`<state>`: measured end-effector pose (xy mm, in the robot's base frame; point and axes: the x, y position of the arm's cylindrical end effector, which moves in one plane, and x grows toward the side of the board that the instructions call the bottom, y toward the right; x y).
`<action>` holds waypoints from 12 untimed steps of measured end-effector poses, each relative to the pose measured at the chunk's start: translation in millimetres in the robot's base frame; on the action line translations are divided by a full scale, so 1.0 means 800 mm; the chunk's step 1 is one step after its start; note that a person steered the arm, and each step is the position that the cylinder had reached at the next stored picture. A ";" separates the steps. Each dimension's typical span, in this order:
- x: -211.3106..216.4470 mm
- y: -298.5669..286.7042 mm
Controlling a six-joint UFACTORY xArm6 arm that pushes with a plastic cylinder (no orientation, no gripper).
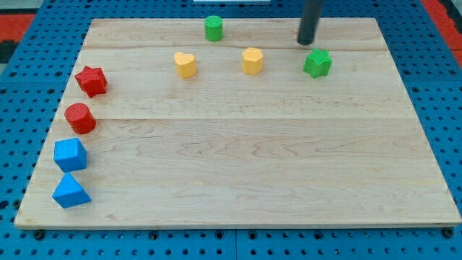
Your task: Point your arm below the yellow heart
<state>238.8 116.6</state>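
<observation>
The yellow heart [185, 64] lies on the wooden board [238, 166] near the view's top, left of centre. My tip [307, 42] is far to the view's right of it, near the top edge, just above the green star [317, 63]. A yellow hexagon block [252, 61] lies between the heart and the green star. A green cylinder [213, 29] stands above and to the right of the heart.
At the board's left edge lie a red star [91, 80], a red cylinder [79, 118], a blue cube-like block [70, 154] and a blue triangular block [70, 191]. A blue pegboard [440, 108] surrounds the board.
</observation>
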 end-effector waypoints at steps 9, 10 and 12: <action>0.056 -0.382; 0.081 -0.395; 0.157 -0.407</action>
<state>364.2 -209.3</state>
